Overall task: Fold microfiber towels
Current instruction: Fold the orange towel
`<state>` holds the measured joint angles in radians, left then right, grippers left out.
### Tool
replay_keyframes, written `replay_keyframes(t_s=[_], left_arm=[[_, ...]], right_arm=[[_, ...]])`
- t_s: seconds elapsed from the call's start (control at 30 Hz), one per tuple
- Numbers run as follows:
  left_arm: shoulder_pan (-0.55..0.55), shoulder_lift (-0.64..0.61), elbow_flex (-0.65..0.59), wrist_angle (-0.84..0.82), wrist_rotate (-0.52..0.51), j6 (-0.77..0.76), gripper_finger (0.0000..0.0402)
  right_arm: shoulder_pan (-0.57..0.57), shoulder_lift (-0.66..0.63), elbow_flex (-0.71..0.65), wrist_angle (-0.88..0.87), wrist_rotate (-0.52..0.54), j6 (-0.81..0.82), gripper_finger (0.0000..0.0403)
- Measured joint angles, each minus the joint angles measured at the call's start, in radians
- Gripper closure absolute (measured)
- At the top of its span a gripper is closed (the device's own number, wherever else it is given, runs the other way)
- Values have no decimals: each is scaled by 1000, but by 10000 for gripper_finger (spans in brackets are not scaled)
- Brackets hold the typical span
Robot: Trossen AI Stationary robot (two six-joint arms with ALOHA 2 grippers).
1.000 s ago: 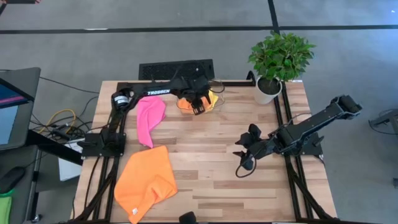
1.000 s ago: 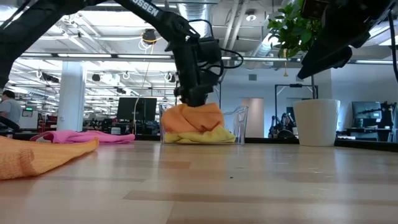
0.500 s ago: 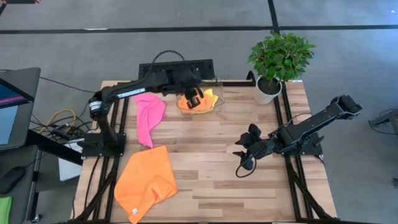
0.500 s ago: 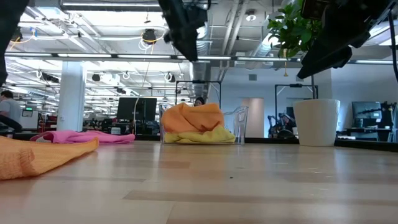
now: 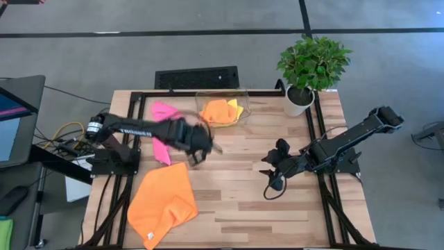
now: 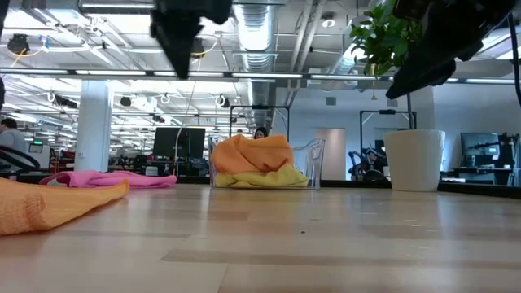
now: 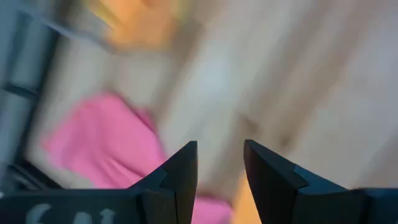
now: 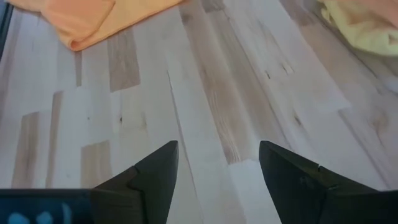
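Left gripper (image 5: pixel 201 149) hangs spread and empty mid-frame; right gripper (image 5: pixel 272 173) waits spread, centre-right. Large orange towel (image 5: pixel 163 203) lies lower left: soft, light, floppy, best pinched at a corner

no readable text, labels, brands or numbers anywhere in view except TROSSEN on the left arm

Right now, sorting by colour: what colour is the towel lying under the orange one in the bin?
Yellow towel, clearest in the low view.
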<state>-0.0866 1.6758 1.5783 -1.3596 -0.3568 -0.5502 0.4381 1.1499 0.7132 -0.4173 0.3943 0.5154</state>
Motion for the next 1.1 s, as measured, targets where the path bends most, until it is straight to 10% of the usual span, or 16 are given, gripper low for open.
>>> replay_keyframes(t_s=[0.4, 0.6, 1.1], left_arm=[[-320, 3, -385, 276, 257, -284, 278], [-365, 3, -546, 561, 300, -291, 278], [-365, 5, -687, 665, 292, -351, 278]], right_arm=[[0, 0, 0, 17, -3, -45, 154], [0, 0, 0, 30, -3, -45, 154], [0, 0, 0, 61, -4, -45, 154]])
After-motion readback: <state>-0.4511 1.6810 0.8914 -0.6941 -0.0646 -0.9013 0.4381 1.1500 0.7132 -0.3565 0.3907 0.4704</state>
